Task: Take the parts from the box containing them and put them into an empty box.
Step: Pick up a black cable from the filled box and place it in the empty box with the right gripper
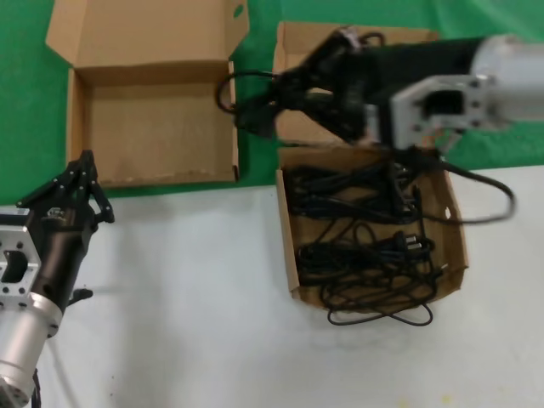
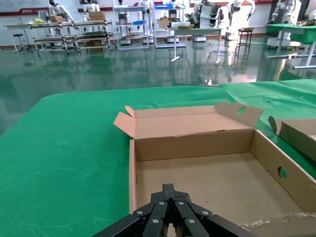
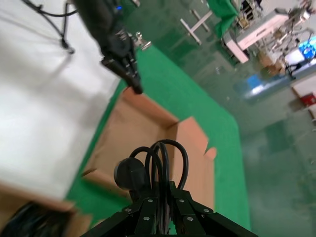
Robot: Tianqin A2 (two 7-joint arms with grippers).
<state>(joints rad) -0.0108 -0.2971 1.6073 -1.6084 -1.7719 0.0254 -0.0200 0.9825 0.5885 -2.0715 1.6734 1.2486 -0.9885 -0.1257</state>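
Here the left gripper [image 1: 82,170] waits nearest, fingers pinched together on nothing. Past it, the right gripper [image 1: 255,106] squeezes one cord bundle [image 3: 148,165] tight, lifted above the full box [image 1: 459,246]. Next, I think, it must swing over the empty box [image 1: 81,127] and let go.

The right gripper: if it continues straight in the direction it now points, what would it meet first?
Probably the empty box: the right gripper, shut on a power cord bundle, points toward it, though depth is unclear.
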